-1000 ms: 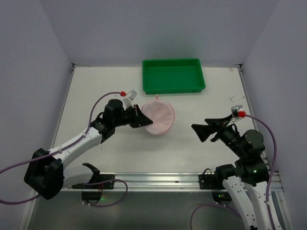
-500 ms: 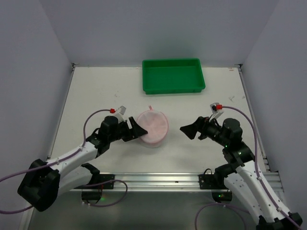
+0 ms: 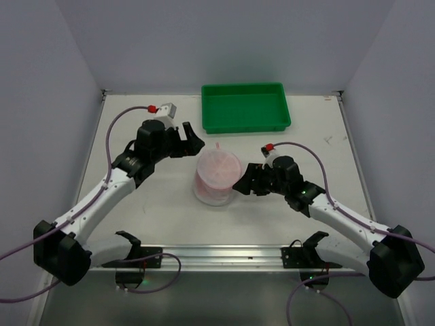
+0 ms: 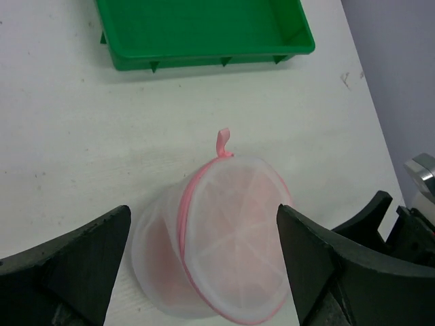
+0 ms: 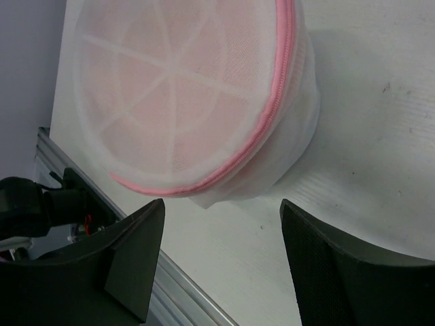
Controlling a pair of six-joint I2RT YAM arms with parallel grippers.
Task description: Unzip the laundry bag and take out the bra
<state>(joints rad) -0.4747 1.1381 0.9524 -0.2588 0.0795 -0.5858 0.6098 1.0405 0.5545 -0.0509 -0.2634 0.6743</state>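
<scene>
The laundry bag [image 3: 217, 178] stands as a small drum of white mesh in the middle of the table, its pink zipper [image 5: 274, 112] closed around the rim and a pink pull tab [image 4: 223, 141] sticking up. A pale pink tint shows through the mesh; the bra itself is hidden inside. My left gripper [image 3: 190, 136] hovers open, above and just to the left of the bag [image 4: 224, 238], touching nothing. My right gripper [image 3: 243, 183] is open and low at the bag's right side, with the bag's lower edge [image 5: 204, 197] just beyond its tips and nothing between its fingers.
A green tray [image 3: 245, 107] sits at the back of the table, also in the left wrist view [image 4: 204, 34]. The aluminium rail [image 5: 180, 295] runs along the table's near edge.
My left gripper let go of the bag, opened wide and drew back to the left. The bag came to rest upright. My right arm reached left to the bag, its jaws narrowing somewhat.
</scene>
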